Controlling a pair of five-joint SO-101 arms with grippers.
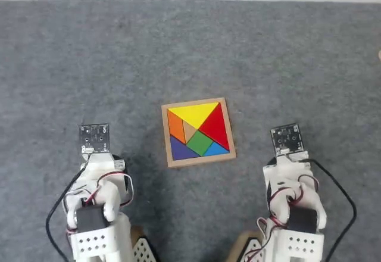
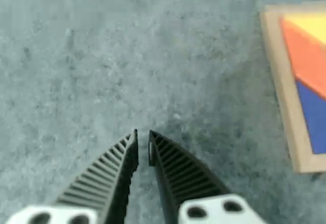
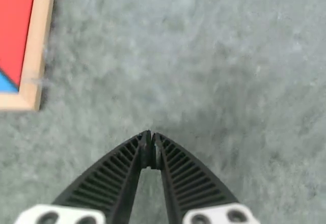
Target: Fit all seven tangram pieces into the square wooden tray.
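Note:
The square wooden tray (image 1: 224, 106) lies in the middle of the grey carpet, slightly rotated. Inside it sit a yellow triangle (image 1: 193, 114), a red triangle (image 1: 216, 128), an orange piece (image 1: 176, 128), a tan piece (image 1: 189, 133), a green square (image 1: 199, 143), a purple-blue triangle (image 1: 180, 150) and a light blue triangle (image 1: 218, 149), filling the square. My left gripper (image 2: 142, 135) rests shut over bare carpet to the left of the tray (image 2: 281, 91). My right gripper (image 3: 151, 135) rests shut over carpet to the right of the tray (image 3: 39, 51). Neither holds anything.
Both arms (image 1: 95, 196) (image 1: 292, 196) reach forward from the near edge of the table, well apart from the tray. Grey carpet (image 1: 178, 53) covers the whole surface around it.

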